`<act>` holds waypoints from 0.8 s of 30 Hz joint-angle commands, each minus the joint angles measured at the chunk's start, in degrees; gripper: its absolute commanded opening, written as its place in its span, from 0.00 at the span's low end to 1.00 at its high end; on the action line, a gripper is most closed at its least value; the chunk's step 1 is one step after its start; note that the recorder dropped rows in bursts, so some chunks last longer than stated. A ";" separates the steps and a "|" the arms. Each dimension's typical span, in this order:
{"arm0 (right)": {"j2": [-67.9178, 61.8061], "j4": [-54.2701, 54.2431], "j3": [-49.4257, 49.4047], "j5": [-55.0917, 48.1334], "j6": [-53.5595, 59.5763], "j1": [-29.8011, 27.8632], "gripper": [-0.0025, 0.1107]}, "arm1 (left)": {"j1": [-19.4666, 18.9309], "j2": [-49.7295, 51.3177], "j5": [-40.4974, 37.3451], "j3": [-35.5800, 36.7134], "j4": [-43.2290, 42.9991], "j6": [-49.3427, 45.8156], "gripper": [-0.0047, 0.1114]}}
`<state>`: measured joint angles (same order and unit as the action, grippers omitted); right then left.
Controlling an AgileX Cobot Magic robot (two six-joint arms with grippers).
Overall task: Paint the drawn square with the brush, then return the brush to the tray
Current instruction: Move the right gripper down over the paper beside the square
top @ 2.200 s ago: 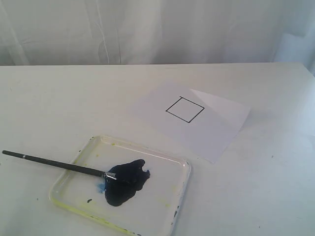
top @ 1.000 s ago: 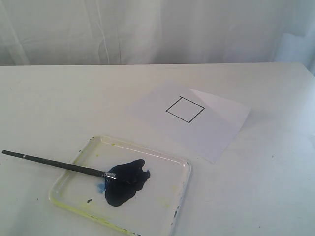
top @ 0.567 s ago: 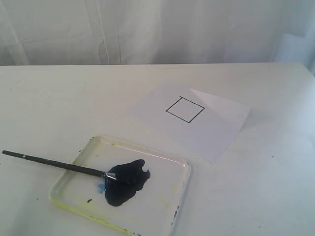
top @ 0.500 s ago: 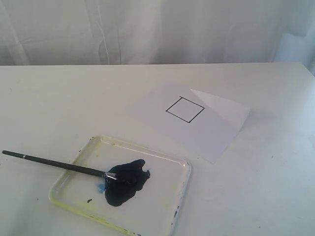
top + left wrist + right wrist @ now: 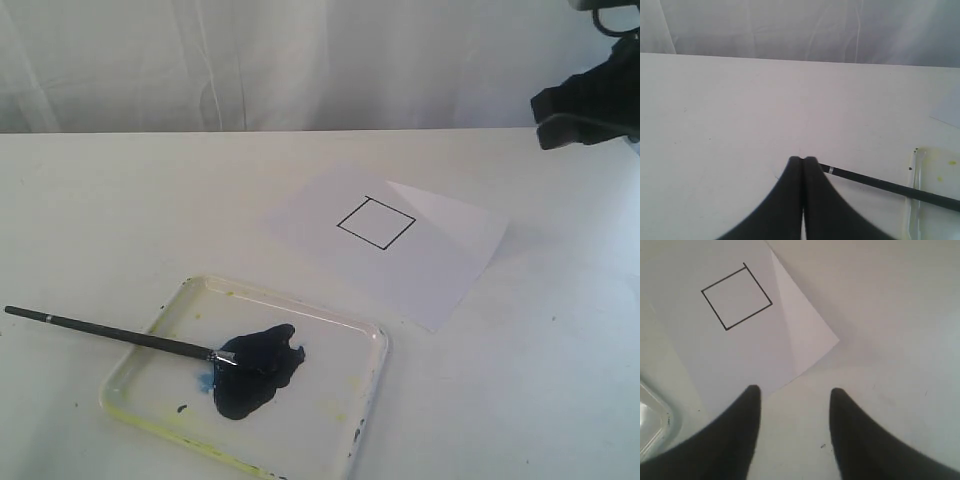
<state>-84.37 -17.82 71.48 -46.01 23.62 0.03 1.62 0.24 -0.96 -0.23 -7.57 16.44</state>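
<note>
The brush (image 5: pixel 110 333) lies with its tip in the dark paint puddle (image 5: pixel 255 372) of the clear tray (image 5: pixel 372 380), its handle sticking out over the tray's left rim onto the table. The drawn square (image 5: pixel 375 222) is blank on the white paper (image 5: pixel 420 270). My left gripper (image 5: pixel 803 159) is shut and empty, its tips well above the table, short of the brush (image 5: pixel 880 186); it does not show in the exterior view. My right gripper (image 5: pixel 795 392) is open and empty above the table near the paper's corner, with the square (image 5: pixel 736 297) ahead of it.
The right arm (image 5: pixel 590 105) hangs dark at the upper right of the exterior view, above the table's far right part. One flap of the paper (image 5: pixel 805 325) is folded over. A tray corner (image 5: pixel 652 427) shows in the right wrist view. White curtain behind the table.
The right arm has come into the exterior view at the upper right. Brush, tray and paper have not moved.
</note>
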 commanded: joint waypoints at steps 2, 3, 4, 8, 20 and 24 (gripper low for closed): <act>-8.12 -0.34 8.29 -6.32 2.30 -0.03 0.63 | 0.23 -0.24 -0.52 0.23 0.23 0.35 0.04; -9.65 -0.12 10.12 -8.41 2.30 -0.03 0.64 | 0.23 -0.24 -0.61 0.23 0.23 0.35 0.04; -11.21 -0.14 11.99 -10.18 2.30 -0.03 0.65 | 0.23 -0.24 -0.66 0.23 0.23 0.35 0.04; -16.91 -0.45 18.26 -15.17 2.30 0.19 0.65 | 0.23 -0.24 -0.75 0.23 0.23 0.35 0.04; -28.01 3.40 22.73 -9.52 13.56 5.66 0.65 | 0.23 -0.24 -0.79 0.23 0.23 0.35 0.04; -30.57 2.63 22.73 -8.03 13.56 6.19 0.65 | 0.23 -0.24 -0.79 0.23 0.23 0.35 0.04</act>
<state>-113.52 -15.35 94.01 -55.67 36.58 5.90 1.62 0.24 -1.50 -0.23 -7.57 16.44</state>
